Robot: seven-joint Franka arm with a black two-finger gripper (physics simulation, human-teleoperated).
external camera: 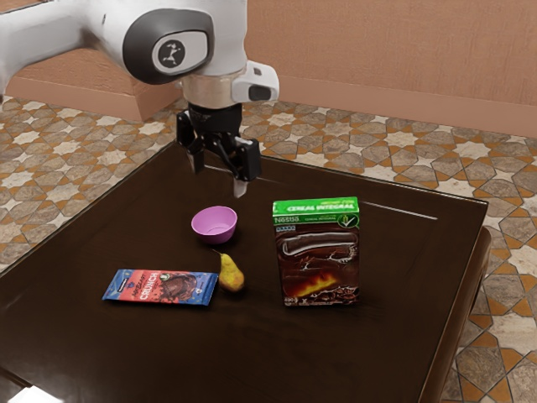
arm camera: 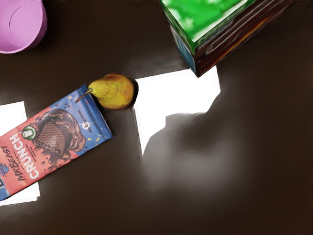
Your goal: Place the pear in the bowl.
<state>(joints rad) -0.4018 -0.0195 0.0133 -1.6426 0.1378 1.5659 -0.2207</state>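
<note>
- Pear (external camera: 232, 275): it lay on the dark table (external camera: 394, 340), lower than the jaws and off toward the exterior camera, well apart from them.
- The gripper (external camera: 218, 176) was released, its two fingers spread above the table with nothing between them.
- Out from the jaws toward the exterior camera, the pink bowl (external camera: 215, 238) came first, upright, with the pear beyond it; a grasp would likely call for passing over the bowl's side and then lowering.
- The pear rested on its side, stem end toward the bowl and chocolate bar, fat end away. Its long axis seemed to run roughly along the line from finger to finger, so a turn of the hand would probably help the jaws close across its width.
- Beside the pear, about as far out from the jaws, the chocolate bar (external camera: 159, 287) lay flat; its end sat close to the stem, touching or not I couldn't tell. Its wrapper read "MRBEAST" and "CRUNCH".
- Past the pear, toward the exterior view's right of the jaws, the cereal box (external camera: 317, 262) stood upright, with "Nestlé" and "CEREAL INTEGRAL" on its green top band.
</note>
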